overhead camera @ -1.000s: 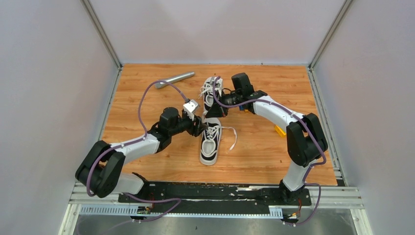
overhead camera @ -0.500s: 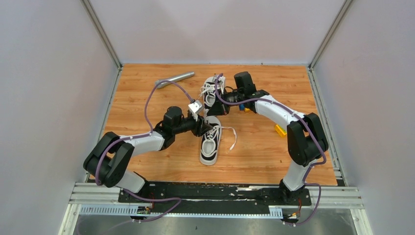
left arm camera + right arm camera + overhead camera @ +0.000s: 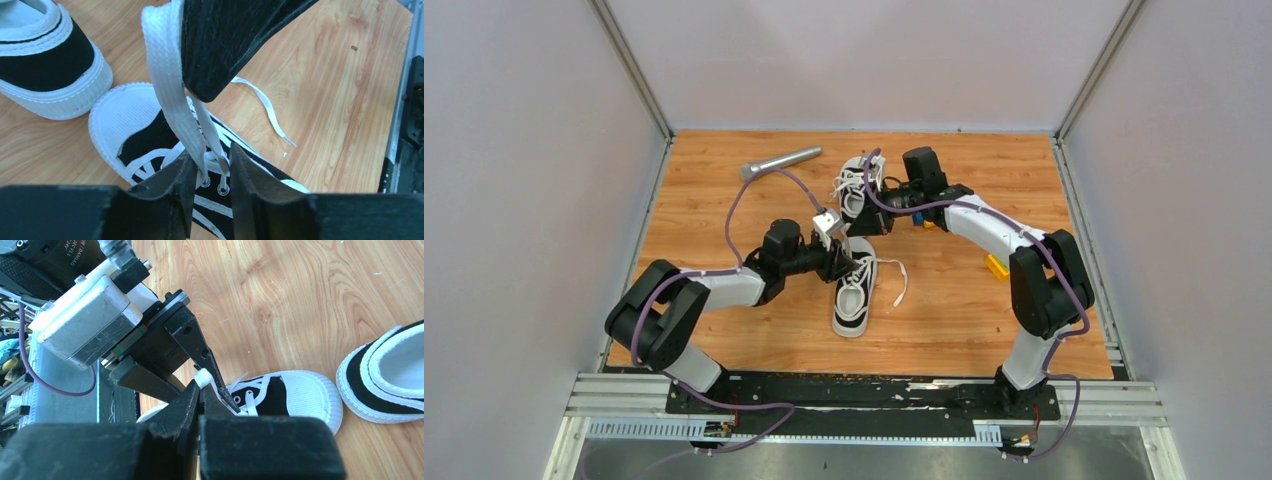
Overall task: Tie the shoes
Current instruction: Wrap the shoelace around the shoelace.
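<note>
The near shoe (image 3: 852, 300) is seen lying on the table (image 3: 964, 320) directly beneath the left gripper (image 3: 212, 162), with its white toe cap turned away from the arm bases; the left gripper is held narrow over the eyelets, and a small gap is left between its fingers (image 3: 172, 195), through which two eyelets can be made out; the lace (image 3: 172, 85) is drawn up from the eyelets through that gap; whether it is touched on both sides cannot be told; a loose lace end (image 3: 265, 107) is laid flat on the table to the right of the left gripper; a yellow piece (image 3: 995, 265) is found well apart to the right; just above and beyond the left gripper, the right gripper (image 3: 200, 387) is closed on the lace, whose white band is pinched at its fingertips; the far shoe (image 3: 858, 185) is set just beyond the right gripper, close beside the near shoe's toe cap; a metal cylinder (image 3: 781, 162) is seen farther off, beyond and left of both grippers
</note>
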`<action>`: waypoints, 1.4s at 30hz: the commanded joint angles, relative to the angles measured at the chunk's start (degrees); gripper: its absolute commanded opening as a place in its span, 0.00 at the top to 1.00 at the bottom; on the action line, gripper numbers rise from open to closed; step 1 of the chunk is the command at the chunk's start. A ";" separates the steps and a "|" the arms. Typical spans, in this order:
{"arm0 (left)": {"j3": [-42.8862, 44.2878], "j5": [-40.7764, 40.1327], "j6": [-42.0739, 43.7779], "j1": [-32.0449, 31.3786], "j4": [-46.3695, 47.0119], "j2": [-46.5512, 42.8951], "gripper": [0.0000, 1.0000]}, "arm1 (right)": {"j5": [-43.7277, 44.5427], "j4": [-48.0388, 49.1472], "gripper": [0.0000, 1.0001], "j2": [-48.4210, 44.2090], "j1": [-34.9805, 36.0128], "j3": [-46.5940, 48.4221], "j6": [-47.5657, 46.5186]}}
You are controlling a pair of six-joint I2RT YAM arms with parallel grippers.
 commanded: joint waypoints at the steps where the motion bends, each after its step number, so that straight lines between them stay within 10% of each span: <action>1: 1.54 2.08 -2.22 0.23 4.13 0.88 0.68 | -0.70 4.21 1.00 -0.66 -0.61 0.11 1.59; 33: 4.82 5.93 -3.69 3.34 4.30 4.75 0.86 | -1.23 4.13 1.00 0.45 -3.43 -1.64 3.05; 38: 5.64 10.10 -1.12 3.60 2.47 5.98 0.90 | 1.20 -2.66 0.52 -1.03 -7.23 -0.69 0.48; 42: 6.88 13.45 3.81 3.68 -2.90 6.50 0.95 | 5.43 -12.02 0.38 -4.56 -11.38 0.65 -9.13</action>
